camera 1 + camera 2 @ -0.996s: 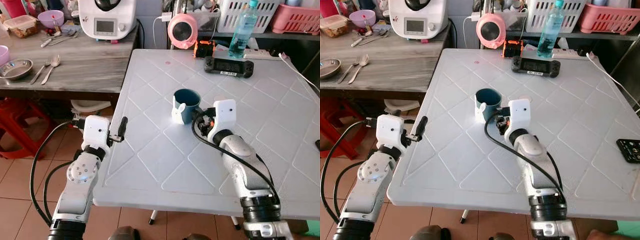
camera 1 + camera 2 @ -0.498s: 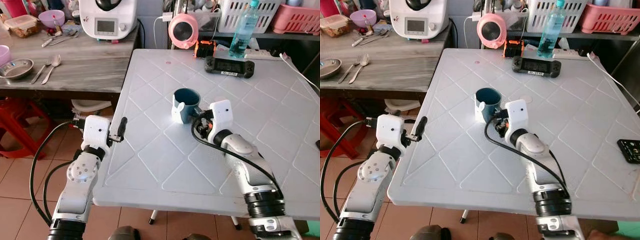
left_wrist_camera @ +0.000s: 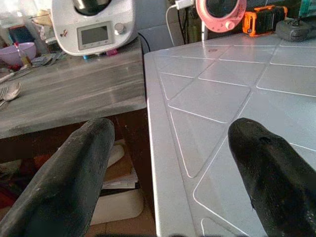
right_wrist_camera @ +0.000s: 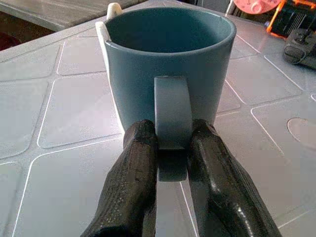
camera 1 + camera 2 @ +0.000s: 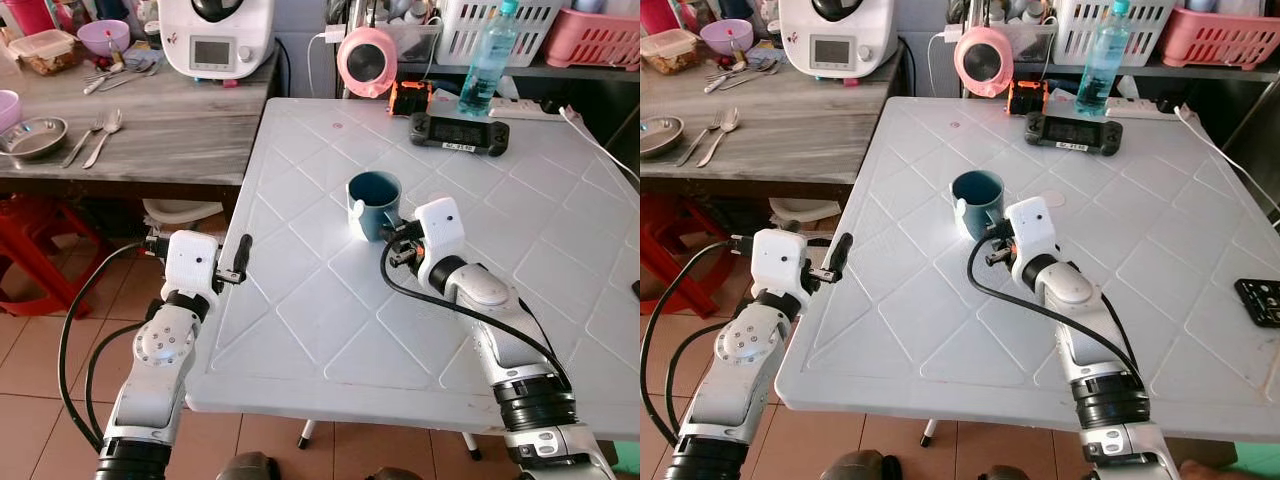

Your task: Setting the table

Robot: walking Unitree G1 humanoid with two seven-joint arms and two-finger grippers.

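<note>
On the white quilted plastic worktop (image 5: 330,330) the blue ceramic mug (image 5: 374,203) has turned (handle now toward the near right) — the right gripper (image 4: 170,165) clenched on its handle; left gripper (image 3: 168,173) released — placement nearly finished.

Terracotta tile floor (image 5: 30,350), red stool (image 5: 35,245)

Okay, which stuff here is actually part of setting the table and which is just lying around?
Part of the job:
blue mug, its handle pinched by the right gripper
white table
spoons and metal bowl on the side counter, possibly next

Just lying about:
game controller
water bottle
pink round gadget
white kitchen machine
</note>
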